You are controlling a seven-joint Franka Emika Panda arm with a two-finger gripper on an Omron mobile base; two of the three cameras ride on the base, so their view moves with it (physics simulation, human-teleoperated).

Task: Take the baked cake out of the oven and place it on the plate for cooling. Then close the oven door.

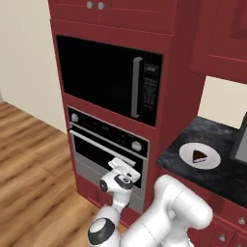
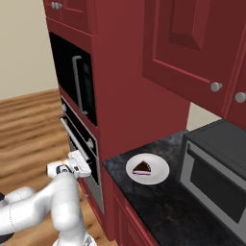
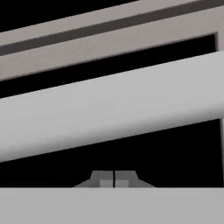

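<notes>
On the dark counter (image 2: 158, 206) to the right of the oven (image 1: 108, 154), the cake (image 2: 142, 167) already lies on the plate (image 2: 161, 175), so the first half of the task looks done. It is a small dark brown wedge with a thin pinkish layer near its base, sitting a little off the plate's middle and far smaller than the plate.

What remains is the door (image 1: 103, 161). It appears nearly upright against the oven front, though whether it is fully shut or a crack ajar is hard to tell from these angles. The gripper (image 3: 113, 178) has its fingers pressed together with nothing between them, and it sits right up against the door's glass, just below the long bar handle (image 3: 109, 105), which crosses the hand view at a slant. That posture suits pushing rather than grasping: closed fingers make a blunt tip to press the panel home. The microwave (image 1: 108, 79) above is shut and plays no part.
</notes>
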